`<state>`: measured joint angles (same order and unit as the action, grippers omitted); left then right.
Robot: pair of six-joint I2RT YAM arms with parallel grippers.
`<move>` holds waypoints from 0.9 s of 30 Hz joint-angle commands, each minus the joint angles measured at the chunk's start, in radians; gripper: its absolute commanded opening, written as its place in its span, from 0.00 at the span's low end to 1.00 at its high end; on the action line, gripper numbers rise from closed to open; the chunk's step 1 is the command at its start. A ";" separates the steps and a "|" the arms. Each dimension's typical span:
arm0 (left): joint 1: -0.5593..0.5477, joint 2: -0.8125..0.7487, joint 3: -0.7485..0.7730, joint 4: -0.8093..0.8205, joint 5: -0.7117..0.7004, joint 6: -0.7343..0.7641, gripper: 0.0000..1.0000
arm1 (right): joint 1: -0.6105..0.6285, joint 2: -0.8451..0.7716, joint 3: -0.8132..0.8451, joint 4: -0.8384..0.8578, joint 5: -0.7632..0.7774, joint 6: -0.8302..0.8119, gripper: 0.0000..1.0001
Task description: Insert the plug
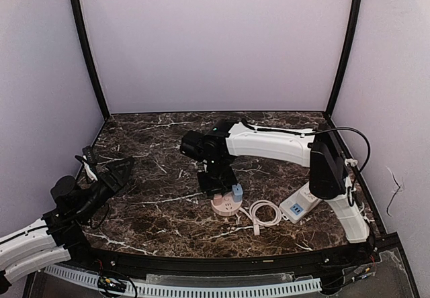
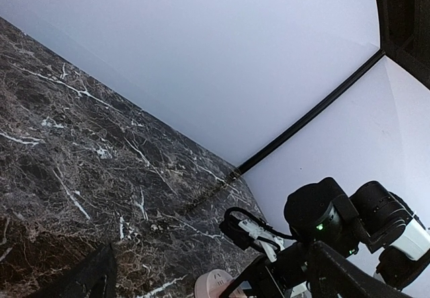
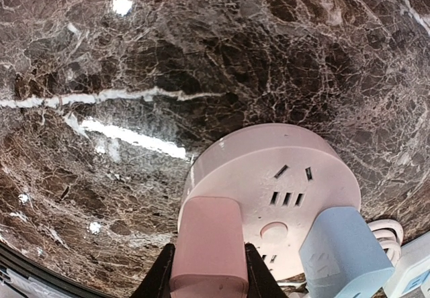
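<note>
- Being clamped by the right gripper (image 3: 209, 278), the pink plug (image 3: 208, 241) is being held upright over the socket's (image 3: 269, 170) left edge, apparently for pushing down.
- Beside it, a blue plug (image 3: 346, 254) is being housed.
- Left of the socket, the left gripper (image 1: 111, 172) is being held apart, idle.

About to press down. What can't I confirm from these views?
Right wrist view: the prongs of the pink plug are hidden beneath its own body, so its seating in the round socket is unclear.
Top view: the right gripper covers that plug.
Left wrist view: the socket is cut off by the bottom edge.
</note>
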<state>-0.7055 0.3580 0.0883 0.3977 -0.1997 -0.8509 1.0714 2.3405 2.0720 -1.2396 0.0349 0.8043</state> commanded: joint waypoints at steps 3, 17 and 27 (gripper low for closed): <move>-0.005 -0.010 -0.014 -0.029 -0.006 -0.003 0.99 | -0.008 0.202 -0.127 0.016 0.044 -0.048 0.00; -0.005 -0.008 -0.016 -0.028 -0.008 -0.003 0.99 | -0.012 0.117 -0.132 0.053 0.017 -0.065 0.27; -0.005 -0.011 -0.019 -0.025 -0.010 -0.002 0.99 | -0.008 -0.006 -0.002 0.002 0.030 -0.023 0.98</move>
<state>-0.7055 0.3534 0.0883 0.3862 -0.2024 -0.8509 1.0718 2.3211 2.0392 -1.2060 0.0544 0.7624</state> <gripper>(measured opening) 0.986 0.955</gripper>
